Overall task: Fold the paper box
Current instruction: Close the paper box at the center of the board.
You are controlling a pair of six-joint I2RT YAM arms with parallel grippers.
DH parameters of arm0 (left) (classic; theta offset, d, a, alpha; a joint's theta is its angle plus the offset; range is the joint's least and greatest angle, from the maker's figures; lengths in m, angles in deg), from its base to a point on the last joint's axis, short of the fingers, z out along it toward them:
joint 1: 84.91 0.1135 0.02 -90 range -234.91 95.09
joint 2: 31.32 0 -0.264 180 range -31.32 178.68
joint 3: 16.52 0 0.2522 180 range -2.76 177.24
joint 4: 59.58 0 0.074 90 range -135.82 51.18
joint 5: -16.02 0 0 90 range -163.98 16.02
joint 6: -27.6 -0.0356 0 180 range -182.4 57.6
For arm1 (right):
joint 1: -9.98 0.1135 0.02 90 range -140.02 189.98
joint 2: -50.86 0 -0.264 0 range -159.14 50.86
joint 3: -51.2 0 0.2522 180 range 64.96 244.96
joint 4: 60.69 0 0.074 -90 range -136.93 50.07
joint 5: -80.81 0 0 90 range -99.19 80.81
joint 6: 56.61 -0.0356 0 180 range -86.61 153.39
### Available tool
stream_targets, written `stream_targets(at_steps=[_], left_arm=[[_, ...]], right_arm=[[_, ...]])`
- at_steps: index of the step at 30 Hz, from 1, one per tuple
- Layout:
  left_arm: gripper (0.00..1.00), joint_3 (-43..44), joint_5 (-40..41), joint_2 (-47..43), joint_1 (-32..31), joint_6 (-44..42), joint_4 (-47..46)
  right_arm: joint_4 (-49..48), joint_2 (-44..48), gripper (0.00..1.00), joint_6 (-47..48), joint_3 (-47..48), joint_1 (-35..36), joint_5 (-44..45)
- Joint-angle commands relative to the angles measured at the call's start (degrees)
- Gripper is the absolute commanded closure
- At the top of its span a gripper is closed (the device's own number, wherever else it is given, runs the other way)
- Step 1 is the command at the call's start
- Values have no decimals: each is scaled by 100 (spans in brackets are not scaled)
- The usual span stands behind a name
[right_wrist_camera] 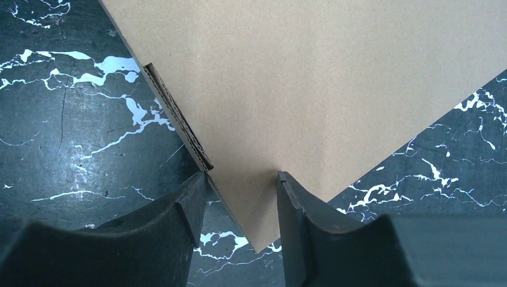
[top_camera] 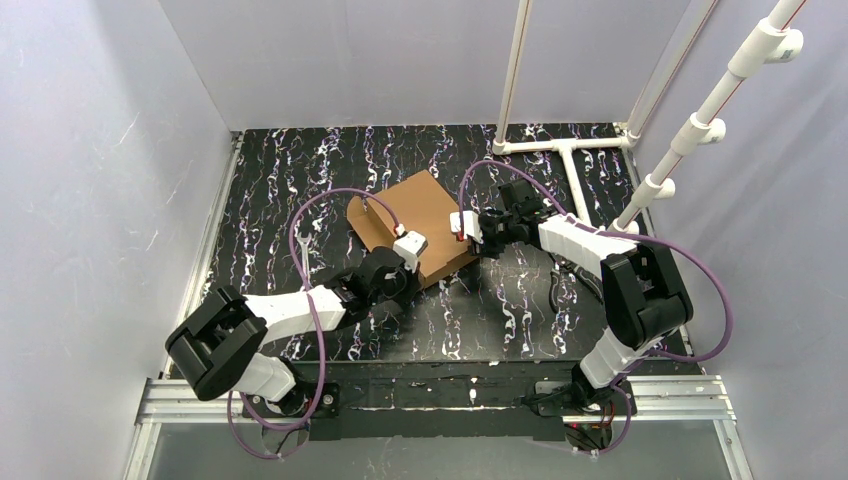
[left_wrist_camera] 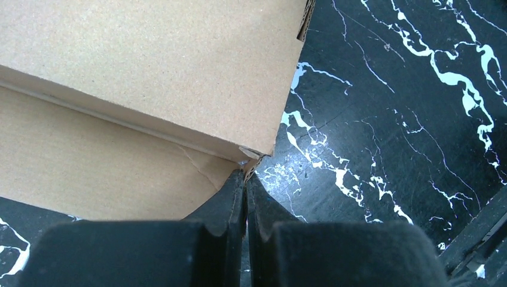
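Left tool (left_wrist_camera: 246, 177) together, perhaps nipping paper box (left_wrist_camera: 149, 66) corner, right tool (right_wrist_camera: 240, 176) apart, unclear overhead.

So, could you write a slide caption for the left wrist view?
Shut left gripper at a corner of the brown paper box on the black marbled table.

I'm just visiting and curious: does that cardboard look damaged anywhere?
Yes. The paper box looks crumpled and frayed at one corner, with creases running from it, right at the closed tips of the left gripper. Nothing else stands out.
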Motion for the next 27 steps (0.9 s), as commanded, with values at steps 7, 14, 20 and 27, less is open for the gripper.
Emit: stream_targets(at_steps=[7,14,20,27], left_arm=[[100,29,-1155,66,0,27,-1587],[100,-78,-624,-52,-4,321,-1655],[100,-102,195,120,0,678,-1646],[100,55,126,80,0,847,-1785]], right_arm=[[572,-299,48,-265,-17,166,-392],[589,-325,48,-285,-5,175,-448],[607,-341,49,-285,-7,175,-458],[616,-361,49,-285,2,184,-469]])
